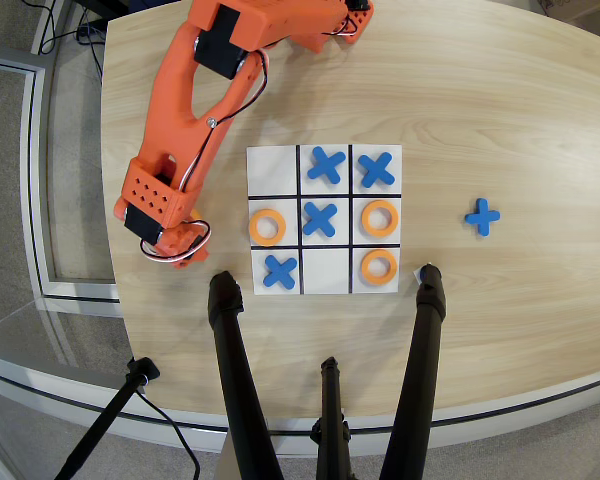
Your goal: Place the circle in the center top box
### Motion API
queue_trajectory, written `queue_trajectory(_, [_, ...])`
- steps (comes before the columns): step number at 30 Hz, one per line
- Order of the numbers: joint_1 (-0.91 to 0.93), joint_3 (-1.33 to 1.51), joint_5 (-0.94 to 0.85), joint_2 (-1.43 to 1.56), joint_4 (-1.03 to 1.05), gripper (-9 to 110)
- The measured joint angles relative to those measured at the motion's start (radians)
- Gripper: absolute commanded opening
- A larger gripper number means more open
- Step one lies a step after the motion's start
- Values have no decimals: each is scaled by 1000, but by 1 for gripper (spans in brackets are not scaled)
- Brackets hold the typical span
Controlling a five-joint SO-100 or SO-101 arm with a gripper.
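The gripper [183, 250] sits low over the bare wood at the left of the board in the overhead view, its tip mostly hidden under the orange wrist block and a loop of wires, so whether the jaws are spread or closed cannot be told. No ring shows between them (the fourth circle, if it is there, is covered by the wrist). The orange arm [195, 100] runs from the tip up and to the right twd the top edge of the picture.

The board [273, 165], a white 3x3 grid w/ black lines, lies just right of the gripper, apart from it. The center top box [326, 270], taken as the middle cell of the row farthest from the arm's base, is at the bottom of the grid in this view and is bare white. The top-left cell is bare too.

Three orange rings lie flat in cells: a circle [267, 227] in the mid-row left cell, nearest the gripper, a second ring [379, 218] in the mid-row right cell, and a third ring [379, 266] in the bottom right cell, just right of the center top box. Blue crosses [320, 218] fill the top-middle, top-right, central and bottom-left cells. A spare blue cross [483, 216] lies on the table [500, 90], well apart to the right. Black tripod legs [235, 380] cross the bottom of the view.
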Motion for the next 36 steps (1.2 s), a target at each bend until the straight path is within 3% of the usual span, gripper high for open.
queue_trajectory(26, [-17,-43,25,-29,-6,17])
queue_trajectory(36, [-17,-44,25,-34,54,5])
